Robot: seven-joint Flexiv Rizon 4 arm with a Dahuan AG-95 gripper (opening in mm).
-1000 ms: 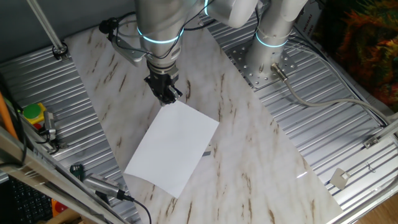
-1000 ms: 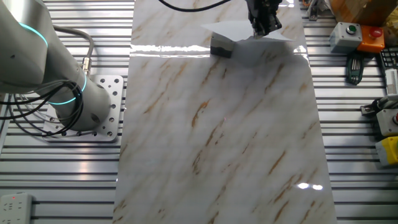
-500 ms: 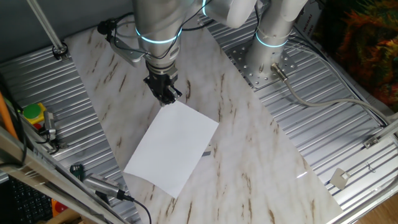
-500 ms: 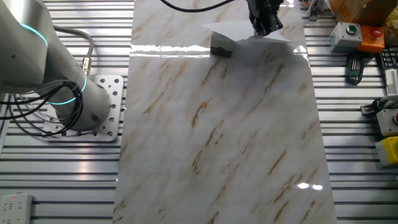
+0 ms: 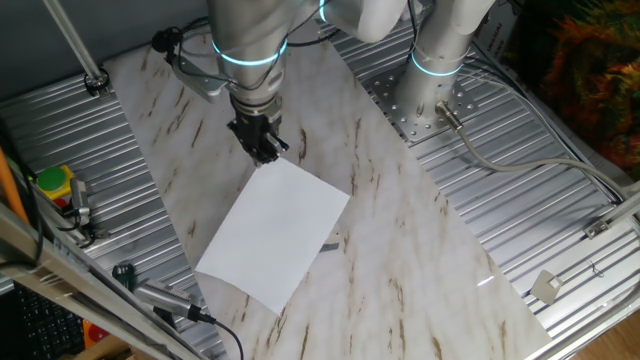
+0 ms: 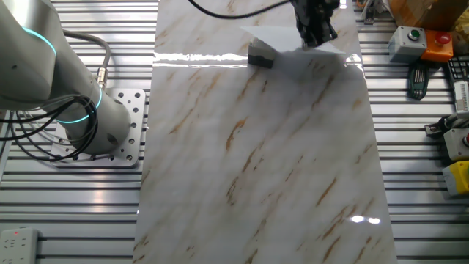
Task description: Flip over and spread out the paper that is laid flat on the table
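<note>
The white paper [image 5: 273, 236] hangs over the marble table [image 5: 410, 290], gripped at its far corner and tilted, with its near edge low. My gripper [image 5: 263, 152] is shut on that corner. In the other fixed view the gripper [image 6: 316, 34] sits at the table's [image 6: 256, 161] far end, with the paper [image 6: 275, 35] raised above its shadow. A small dark grey block [image 6: 261, 56] shows under the paper; only a dark sliver [image 5: 330, 245] of it shows at the paper's right edge.
Ribbed metal panels flank the table. The arm's base [image 5: 432, 100] stands right of it. A yellow and green button box [image 5: 50, 185] and a cabled tool [image 5: 160, 298] lie at the left. A grey button box [image 6: 409, 41] and tools lie at the far right.
My gripper has moved very slightly with the paper's corner in it, and the whole sheet has barely shifted with it.
</note>
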